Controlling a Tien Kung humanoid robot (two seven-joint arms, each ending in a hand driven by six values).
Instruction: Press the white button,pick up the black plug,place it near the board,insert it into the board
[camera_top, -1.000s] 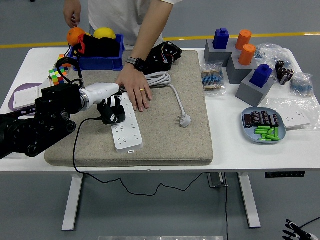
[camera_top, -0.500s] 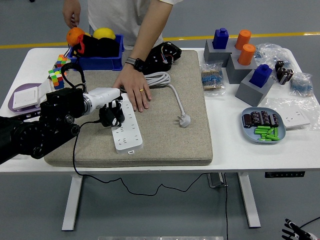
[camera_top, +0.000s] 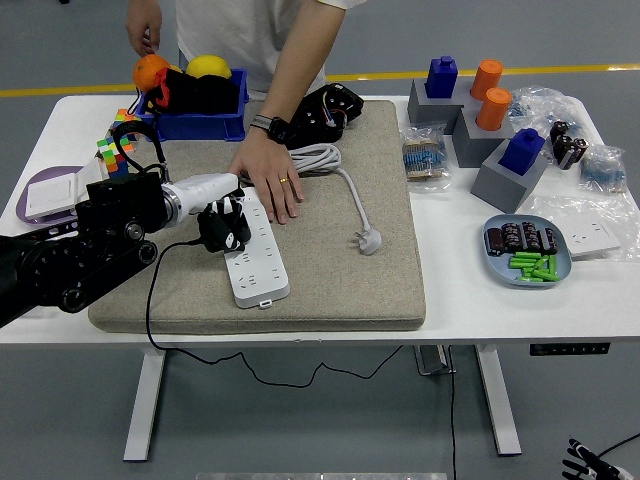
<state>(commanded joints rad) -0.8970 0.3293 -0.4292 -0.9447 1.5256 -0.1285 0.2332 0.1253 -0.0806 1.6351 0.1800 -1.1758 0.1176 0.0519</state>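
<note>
Head view. Landmark: the white power strip (camera_top: 254, 252), lying on the grey pad (camera_top: 330, 230) that covers the middle of the white surface (camera_top: 470, 300).

The left hand (camera_top: 222, 225) is positioned over the left edge of the strip's upper half. Its fingers (camera_top: 232, 212) are curled around the black plug (camera_top: 226, 235), which sits at the strip's left rim; whether the pins are in a socket cannot be told. A black cord (camera_top: 150, 300) hangs from the plug, left of the strip, over the pad's near edge.

A person's hand (camera_top: 268, 178) lies flat on the pad, palm down, touching the strip's far end. The person's other hand (camera_top: 143, 25) is at the top of the picture, well behind the strip.

Containers:
- Blue bin (camera_top: 200, 122), behind and left of the strip: holds an orange ball (camera_top: 150, 70), a yellow ball (camera_top: 210, 67) and dark items.
- Blue plate (camera_top: 528, 252), far right of the strip: holds green cylinders (camera_top: 535, 266) and dark cylinders (camera_top: 518, 237).

A white plug (camera_top: 369, 240) on a grey cable (camera_top: 325, 160) lies on the pad right of the strip.
</note>
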